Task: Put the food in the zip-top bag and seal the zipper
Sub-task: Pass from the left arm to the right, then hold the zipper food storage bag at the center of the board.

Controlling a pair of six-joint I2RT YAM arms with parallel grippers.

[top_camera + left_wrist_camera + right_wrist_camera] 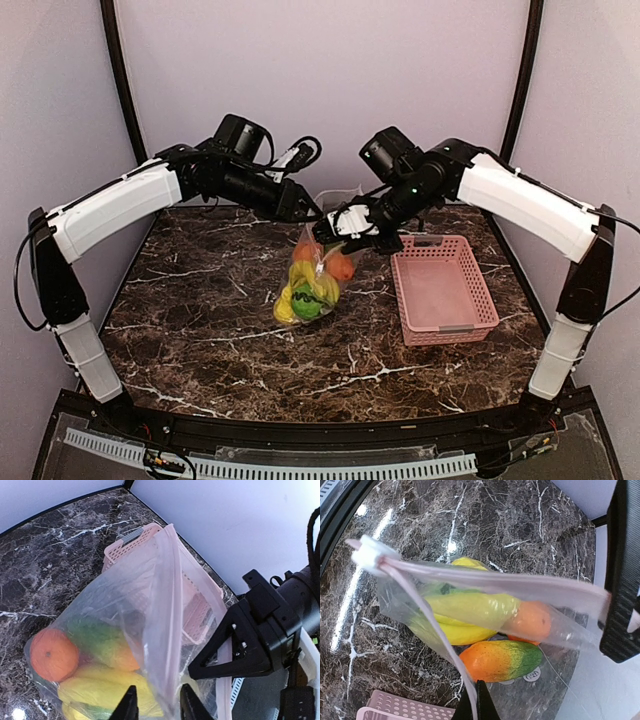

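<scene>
The zip-top bag [316, 282] hangs between my two grippers over the table's middle, with the food inside. In the left wrist view I see an orange [54, 655], a banana [102, 690] and a green piece. The right wrist view shows an orange-green piece [502, 660]. My left gripper [309, 213] is opening at one side of the mouth, with bunched plastic near its fingers [156, 705]. My right gripper [336, 232] is shut [476, 705] on the other zipper strip [435, 630]. The white slider [369, 554] sits at the far end, and the two strips spread apart from it.
The pink slatted basket [445, 290] stands to the right of the bag, with nothing in it. It also shows behind the bag in the left wrist view [131, 542] and at the bottom of the right wrist view [405, 709]. Pale walls enclose the dark marble table [200, 300].
</scene>
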